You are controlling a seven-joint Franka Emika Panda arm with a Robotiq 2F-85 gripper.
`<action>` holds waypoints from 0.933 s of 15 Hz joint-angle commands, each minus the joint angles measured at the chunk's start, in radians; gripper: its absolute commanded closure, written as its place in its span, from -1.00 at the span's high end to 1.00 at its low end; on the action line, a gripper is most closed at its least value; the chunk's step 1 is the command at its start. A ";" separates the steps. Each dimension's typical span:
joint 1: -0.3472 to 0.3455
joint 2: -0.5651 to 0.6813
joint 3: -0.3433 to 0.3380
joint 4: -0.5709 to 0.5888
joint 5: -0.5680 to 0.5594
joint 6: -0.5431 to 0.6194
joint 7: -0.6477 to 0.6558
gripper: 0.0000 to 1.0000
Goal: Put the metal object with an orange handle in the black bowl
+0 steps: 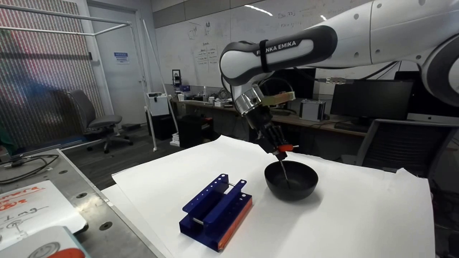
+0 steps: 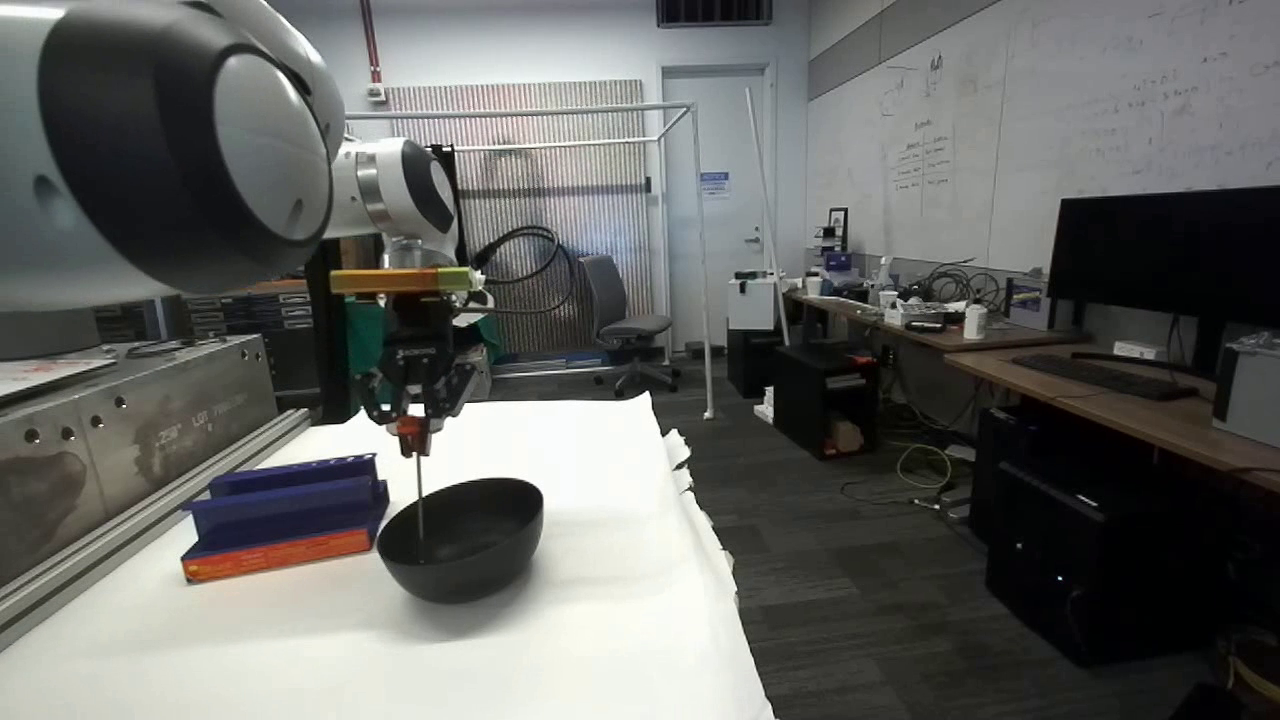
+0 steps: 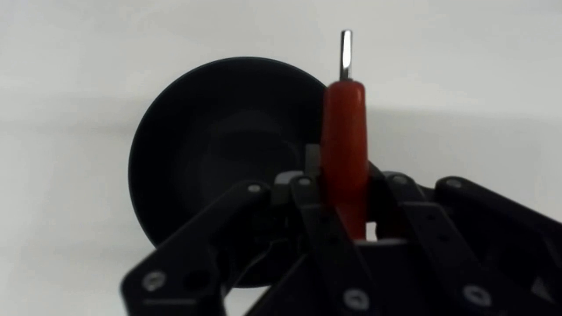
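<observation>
The metal object with an orange handle is in my gripper. Its red-orange handle (image 1: 285, 147) is clamped between the fingertips, and its thin rod (image 2: 420, 500) points down over the black bowl (image 1: 304, 189). In both exterior views the rod's lower end appears inside the bowl (image 2: 500, 565); I cannot tell whether it touches the bottom. My gripper (image 1: 282, 154) is above the bowl's rim and also shows in an exterior view (image 2: 413, 430). In the wrist view the jaws (image 3: 344, 180) pinch the handle (image 3: 344, 131), and the bowl (image 3: 175, 131) lies below, partly covered by the fingers.
A blue and orange slotted rack (image 1: 215, 215) stands on the white-covered table (image 1: 172, 172) beside the bowl; it also shows in an exterior view (image 2: 285, 520). A metal bench edge (image 1: 107, 222) runs along one side of the table.
</observation>
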 commanded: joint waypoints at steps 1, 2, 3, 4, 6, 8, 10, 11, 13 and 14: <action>-0.021 0.016 0.010 -0.003 0.028 0.033 0.002 -0.76; -0.026 0.023 0.012 -0.001 0.034 0.036 0.003 -0.76; -0.030 0.028 0.013 0.001 0.038 0.039 0.002 -0.75; -0.035 0.037 0.016 0.007 0.047 0.034 0.003 -0.68; -0.043 0.050 0.017 0.014 0.061 0.026 0.007 -0.10; -0.051 0.059 0.020 0.018 0.076 0.026 0.007 0.20; -0.056 0.064 0.020 0.020 0.092 0.026 0.007 0.47; -0.059 0.064 0.021 0.020 0.098 0.028 0.004 0.65; -0.066 0.061 0.026 0.020 0.116 0.033 -0.003 0.94; -0.069 0.058 0.027 0.019 0.124 0.042 -0.008 0.99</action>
